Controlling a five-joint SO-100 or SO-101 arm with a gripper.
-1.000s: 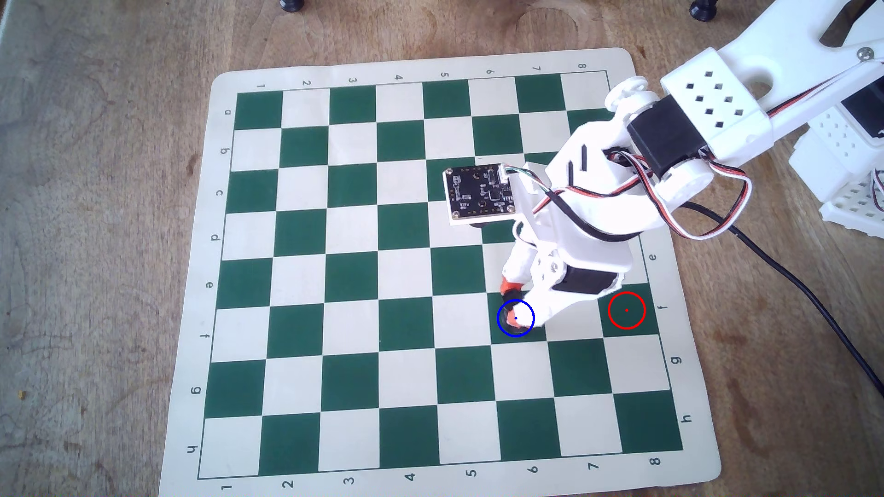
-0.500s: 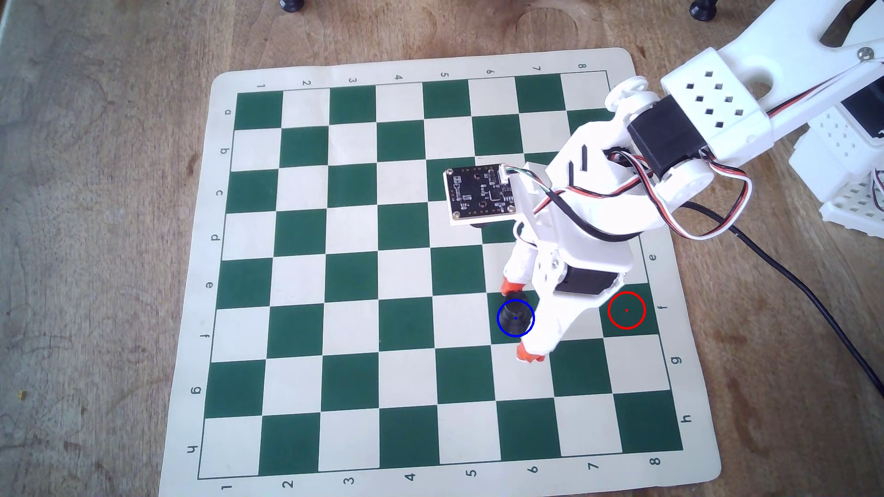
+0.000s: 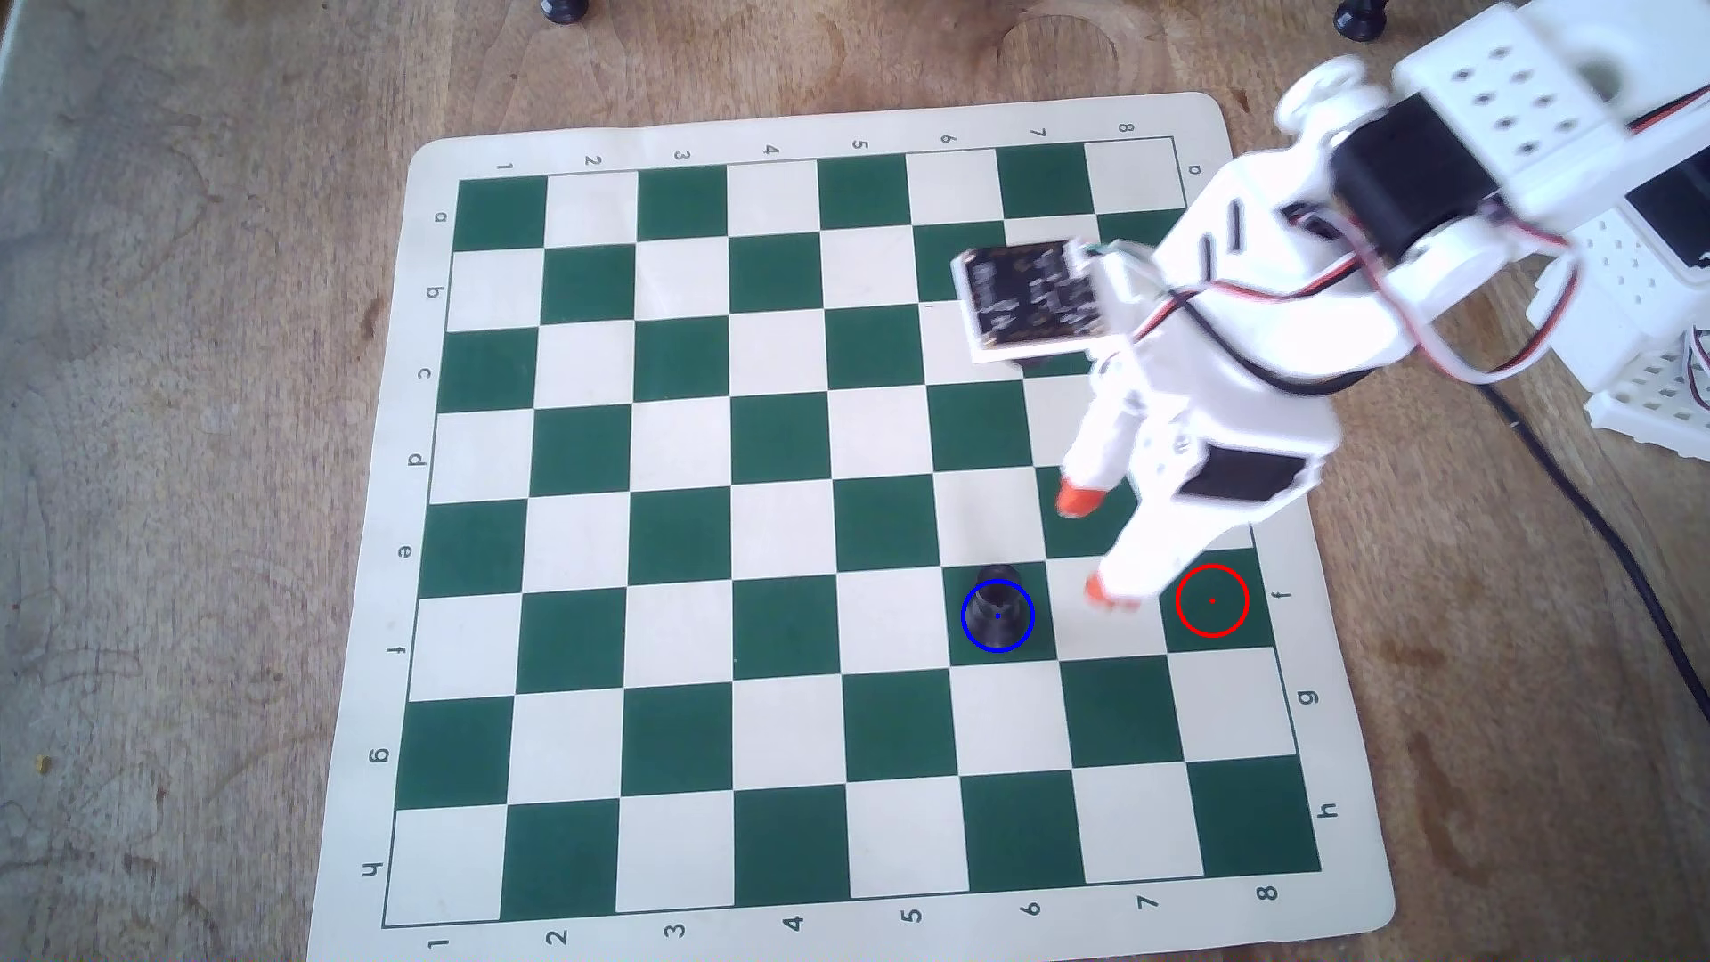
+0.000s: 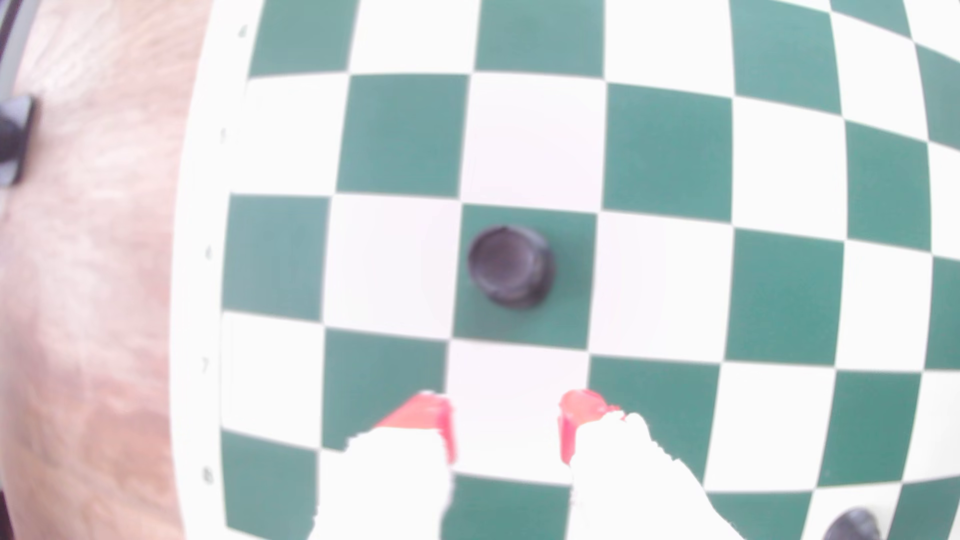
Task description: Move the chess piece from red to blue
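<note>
The overhead view looks steeply down on the whole chessboard (image 3: 833,518), arm entering from 2 o'clock. The wrist view sits close above the board, facing down past the gripper (image 4: 506,415) at 6 o'clock. Both share the rook (image 3: 997,615) and surrounding squares.

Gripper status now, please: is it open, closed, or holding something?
Gripper: open, holding nothing; the chess piece stands apart from it inside the blue circle.

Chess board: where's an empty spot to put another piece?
Nearly everywhere on the chess board: all squares left of the rook in the blue circle, and the two bottom rows. The red circle is empty. It's crowded at the right edge, where the open hand hovers.
</note>
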